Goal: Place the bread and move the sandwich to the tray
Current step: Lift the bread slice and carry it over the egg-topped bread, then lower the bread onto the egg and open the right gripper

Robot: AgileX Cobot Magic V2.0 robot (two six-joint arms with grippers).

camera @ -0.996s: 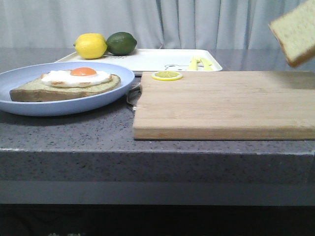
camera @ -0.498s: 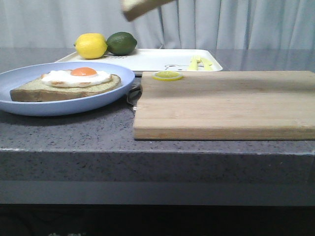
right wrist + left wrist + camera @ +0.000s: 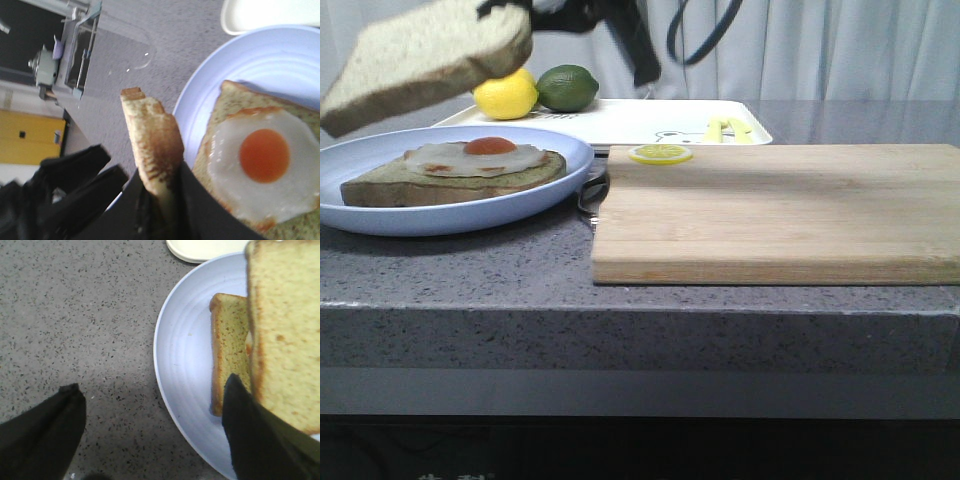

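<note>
1. You had the right gripper point(image 3: 160, 200) clamped on the bread point(image 3: 425, 62), hanging tilted above the plate point(image 3: 380, 215); the left gripper point(image 3: 150, 435) stood open and empty beside the plate.
2. Level the slice and square it over the fried egg point(image 3: 480, 155) before releasing, I'd judge.
3. The plate held the lower slice point(image 3: 450, 182) with egg; the tray point(image 3: 640, 122) behind carried a small yellow-green item point(image 3: 725, 128).

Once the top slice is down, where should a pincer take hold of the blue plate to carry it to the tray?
Probably the plate's raised rim nearest the cutting board, approached from the right: that edge looks bare, while the egg-topped slice sits around the plate's middle. The right pincer is shut on the bread; the left pincer is open.
</note>
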